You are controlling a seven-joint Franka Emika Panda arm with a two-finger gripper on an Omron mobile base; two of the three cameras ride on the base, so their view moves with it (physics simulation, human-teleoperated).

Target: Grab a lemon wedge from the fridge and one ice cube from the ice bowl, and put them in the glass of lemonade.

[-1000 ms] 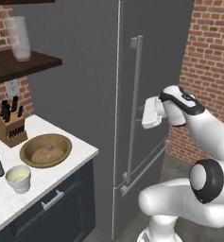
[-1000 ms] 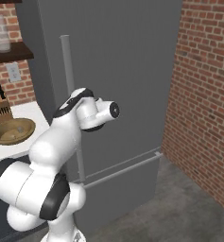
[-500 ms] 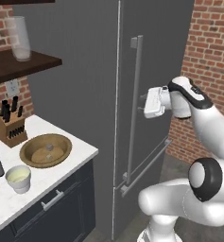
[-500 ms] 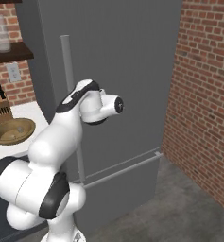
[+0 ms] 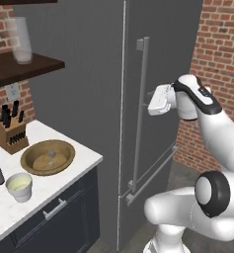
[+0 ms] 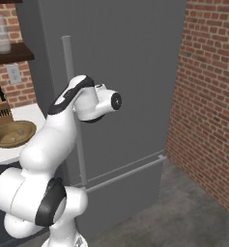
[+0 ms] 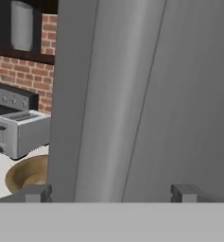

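Fridge (image 5: 89, 99) door shut, nothing picked up.
Our end effector (image 7: 111, 194) is spread wide and empty by the bar handle (image 5: 140, 108); lemon wedge and ice wait.

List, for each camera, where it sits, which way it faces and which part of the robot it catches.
Left base view: behind the arm's left, facing the fridge, its handle, ice bowl and glass of lemonade; arm at right.
Right base view: behind the arm's right, same fridge and bowl; arm at left.
Hand view: on the hand, facing the handle closely between the open gripper fingertips; toaster beyond.
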